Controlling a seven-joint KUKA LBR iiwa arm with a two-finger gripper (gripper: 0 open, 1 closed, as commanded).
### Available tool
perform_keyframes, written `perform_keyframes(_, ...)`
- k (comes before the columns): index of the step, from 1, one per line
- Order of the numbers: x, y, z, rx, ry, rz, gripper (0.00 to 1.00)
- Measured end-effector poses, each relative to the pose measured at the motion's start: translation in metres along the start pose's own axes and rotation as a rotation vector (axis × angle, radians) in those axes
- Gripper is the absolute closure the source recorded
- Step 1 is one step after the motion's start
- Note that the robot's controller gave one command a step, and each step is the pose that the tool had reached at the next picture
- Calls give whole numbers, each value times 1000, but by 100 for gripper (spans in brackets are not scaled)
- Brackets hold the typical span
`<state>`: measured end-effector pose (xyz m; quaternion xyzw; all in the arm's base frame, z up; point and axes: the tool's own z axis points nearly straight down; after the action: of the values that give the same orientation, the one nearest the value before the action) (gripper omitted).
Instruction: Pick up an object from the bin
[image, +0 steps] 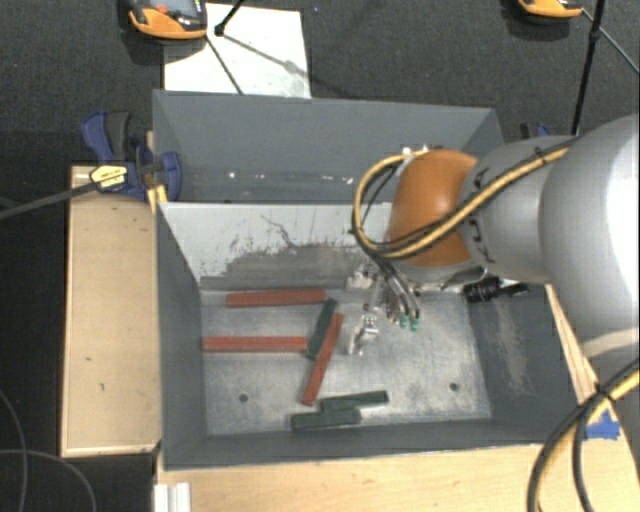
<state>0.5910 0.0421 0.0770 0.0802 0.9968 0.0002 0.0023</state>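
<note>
My gripper (368, 328) hangs low over the middle of the bin, just right of two slanting bars lying side by side. Nearest to it is a red bar, lying slantwise. A short dark green bar lies alongside it, on its left. I see nothing held in the gripper.
A long red bar (275, 297) lies flat near the back wall and another red bar (255, 343) lies left of centre. A dark green bar (340, 410) rests by the front wall. The arm with its orange cover and cables comes in from the right over the back right of the bin.
</note>
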Motion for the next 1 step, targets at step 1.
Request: perform_keyframes(1,0,0,0,0,0,-1,0)
